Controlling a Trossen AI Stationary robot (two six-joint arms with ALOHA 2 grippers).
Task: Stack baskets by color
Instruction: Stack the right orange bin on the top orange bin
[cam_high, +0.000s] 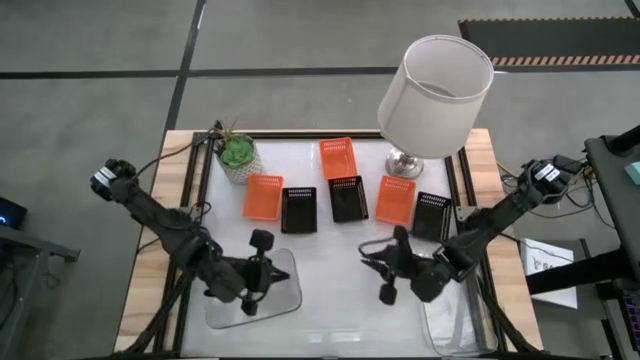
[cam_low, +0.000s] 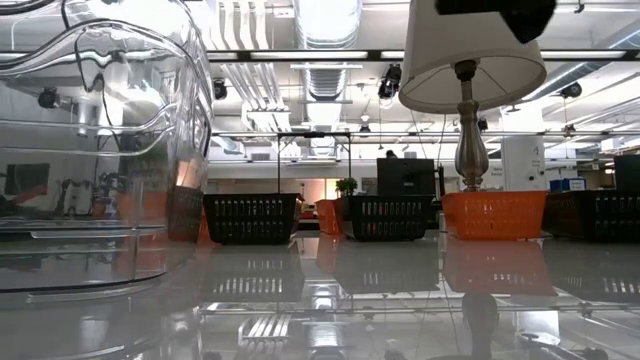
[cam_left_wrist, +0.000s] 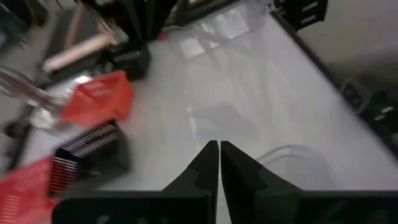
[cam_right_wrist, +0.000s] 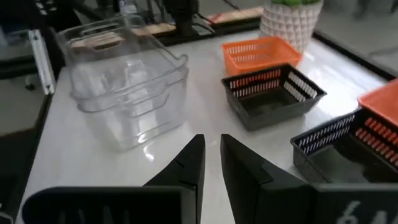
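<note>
Stacking baskets by color: both grippers are held empty above the table, and no basket is gripped yet.

The left gripper (cam_left_wrist: 219, 149) is seen with its fingers pressed together on nothing, over the clear trays (cam_high: 268, 290) at the near edge; an orange basket (cam_left_wrist: 99, 98) and a black basket (cam_left_wrist: 90, 152) lie well ahead of the fingertips. The right gripper (cam_right_wrist: 211, 142) is held with its fingers a narrow slit apart and empty; a black basket (cam_right_wrist: 273, 93) and an orange basket (cam_right_wrist: 261, 53) lie ahead of them, well apart from the tips. The baskets are set in a loose row near the lamp (cam_high: 435, 95). By judgement, the fingers should be widened, one basket wall straddled, and the basket lifted level onto a same-colored mate.
</note>
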